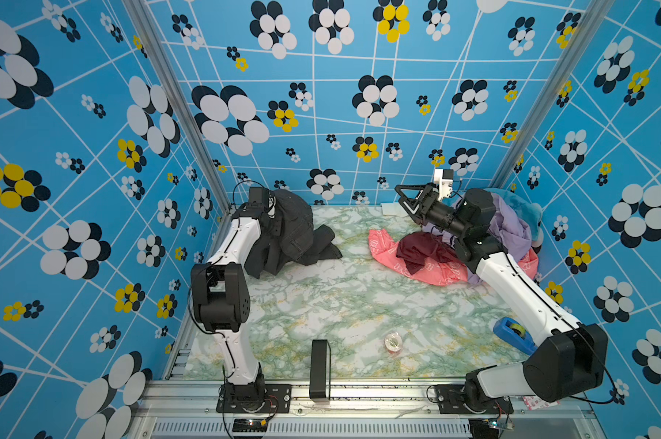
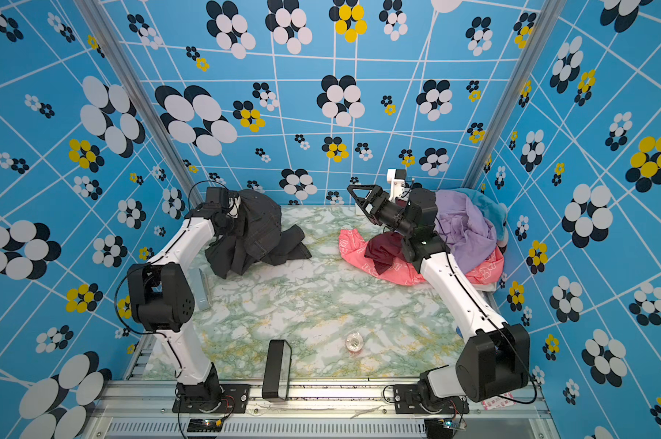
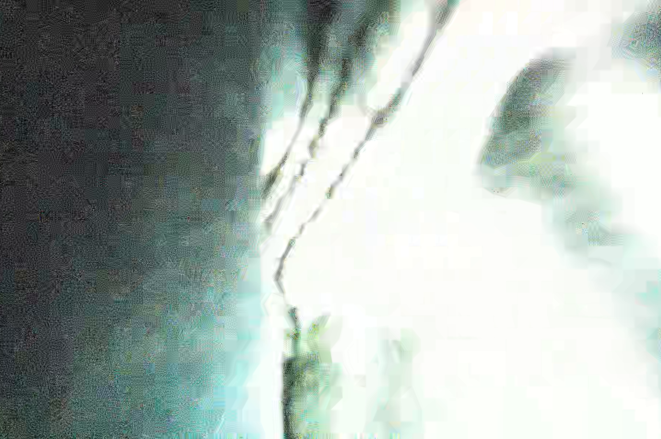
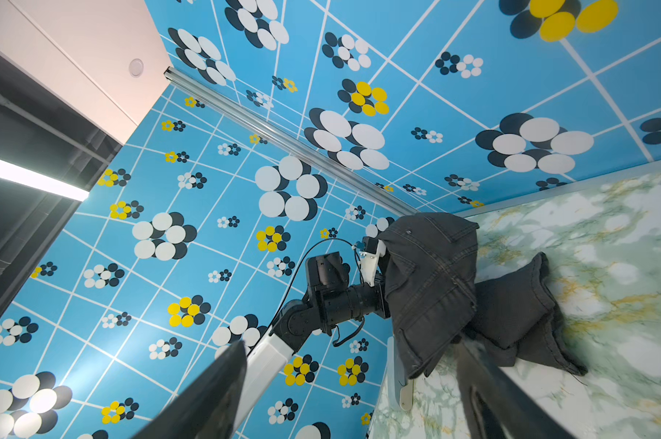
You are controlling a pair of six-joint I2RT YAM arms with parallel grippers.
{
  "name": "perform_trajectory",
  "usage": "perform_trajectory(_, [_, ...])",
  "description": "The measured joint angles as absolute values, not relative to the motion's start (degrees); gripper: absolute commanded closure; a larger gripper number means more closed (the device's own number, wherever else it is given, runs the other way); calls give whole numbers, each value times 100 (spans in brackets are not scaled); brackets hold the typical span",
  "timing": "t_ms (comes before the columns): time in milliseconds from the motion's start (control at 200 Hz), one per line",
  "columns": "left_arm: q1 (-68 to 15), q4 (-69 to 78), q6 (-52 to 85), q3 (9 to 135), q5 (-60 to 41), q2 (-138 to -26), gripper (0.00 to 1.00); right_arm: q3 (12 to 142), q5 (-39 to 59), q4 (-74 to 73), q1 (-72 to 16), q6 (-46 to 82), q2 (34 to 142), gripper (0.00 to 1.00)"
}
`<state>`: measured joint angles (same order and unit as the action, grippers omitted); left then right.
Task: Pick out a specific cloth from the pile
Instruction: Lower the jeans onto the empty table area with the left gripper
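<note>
Jeans of charcoal-grey denim are bunched at the far left of the green-marbled table. Their upper part is lifted and draped over the end of the left arm, and the leg ends trail on the tabletop. They are well apart from the pile, which fills the far right corner. There a lilac shirt lies on top, a coral-pink cloth with white print spreads toward the middle, and a maroon garment rests on the pink one.

The left gripper is buried under the denim. It is closed and the jeans hang from it. The left wrist view gives only dark cloth and blur.

The right gripper hangs above the table beside the pile, aimed toward the far left, its jaws spread wide with nothing between them.

Near the front edge stands a black box. A blue tape dispenser lies beside the right arm, and a clear tape roll sits between the two.
</note>
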<state>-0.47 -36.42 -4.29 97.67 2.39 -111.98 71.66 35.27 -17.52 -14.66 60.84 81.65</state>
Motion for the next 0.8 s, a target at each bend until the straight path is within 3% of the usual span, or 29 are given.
perform_trajectory(105, [-156, -4211, -429, 10217, 471, -11502, 100, 7017, 3527, -1841, -1446, 6198, 8165, 13])
perform_trajectory(170, [-215, -4386, -425, 10267, 558, -11520, 76, 6984, 3527, -1865, -1444, 6235, 8165, 12])
perform_trajectory(250, [-257, -4530, -408, 10294, 585, -11518, 33, 6984, 3527, -1879, -1444, 6241, 8165, 11])
perform_trajectory(390, [-270, -4639, -353, 10296, 587, -11518, 0, 6984, 3527, -1881, -1444, 6239, 8162, 8])
perform_trajectory(800, [-377, -4980, -128, 10370, 611, -10654, 1, 6984, 3492, -1205, -1356, 5918, 7867, 1])
